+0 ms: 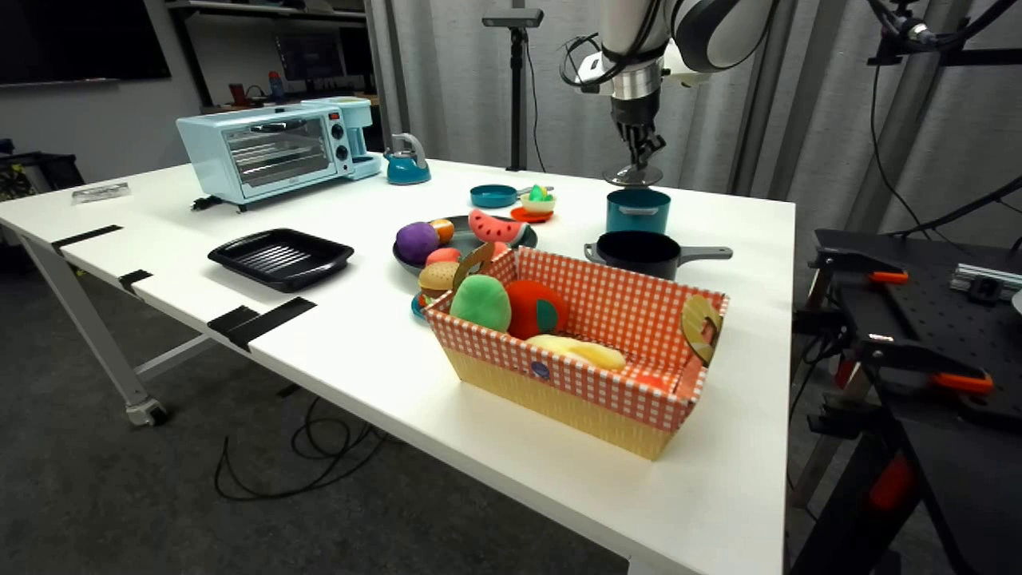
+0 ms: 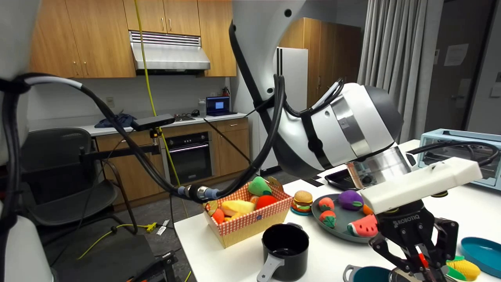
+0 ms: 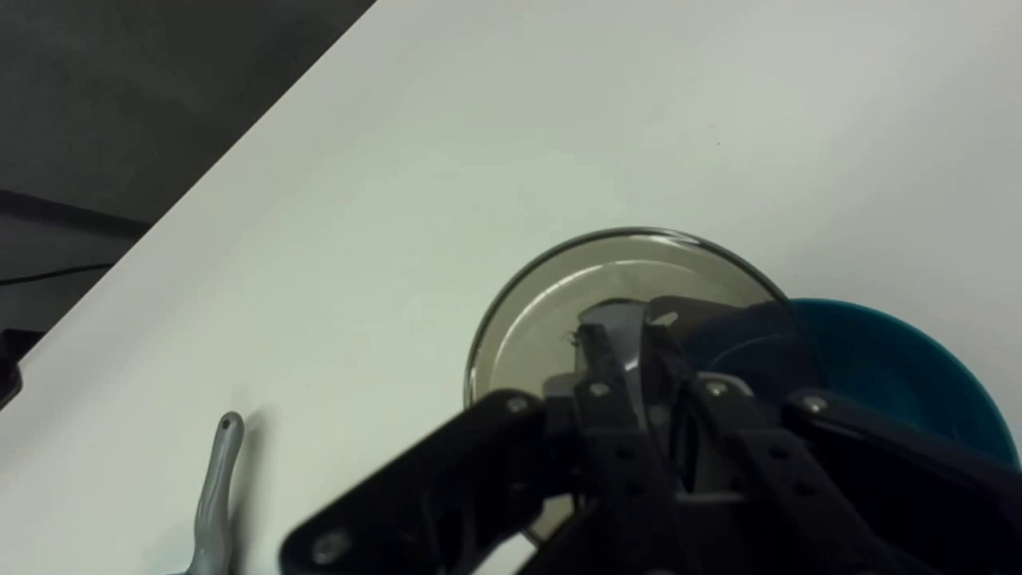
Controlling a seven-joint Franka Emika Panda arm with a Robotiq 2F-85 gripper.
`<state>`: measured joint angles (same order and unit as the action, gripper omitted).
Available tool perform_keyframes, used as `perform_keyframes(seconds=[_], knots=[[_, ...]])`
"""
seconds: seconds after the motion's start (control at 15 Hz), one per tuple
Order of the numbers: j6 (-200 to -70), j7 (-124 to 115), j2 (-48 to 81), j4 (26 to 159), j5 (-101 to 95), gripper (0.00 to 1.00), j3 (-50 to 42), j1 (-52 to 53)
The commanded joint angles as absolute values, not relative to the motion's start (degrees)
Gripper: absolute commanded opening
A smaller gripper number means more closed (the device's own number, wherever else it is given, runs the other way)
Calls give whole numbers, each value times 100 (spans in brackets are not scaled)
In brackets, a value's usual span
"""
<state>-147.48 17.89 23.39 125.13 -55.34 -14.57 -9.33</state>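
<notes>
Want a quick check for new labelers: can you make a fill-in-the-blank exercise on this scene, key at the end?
1. The gripper holds a round, see-through ____.
2. The black pot has a long handle coloured ____.
3. The toy fruit slice on the dark plate is a ____.
4. The toy burger stands ____ the basket and the dark plate.

Missing words: lid; grey; watermelon; between.

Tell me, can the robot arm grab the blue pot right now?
Probably not: the blue pot looks close, but the gripper is shut on the see-through lid, which overlaps the pot in the wrist view. It would likely need to let go first.
</notes>
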Motion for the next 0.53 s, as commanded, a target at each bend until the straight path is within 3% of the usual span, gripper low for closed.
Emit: perform_keyframes(seconds=[0.0,0.47], knots=[[-15024,1758,1887,12975,-5877,4,-1402,-1117],[-15341,1792,1492,13634,-6419,4,-1403,-1182]])
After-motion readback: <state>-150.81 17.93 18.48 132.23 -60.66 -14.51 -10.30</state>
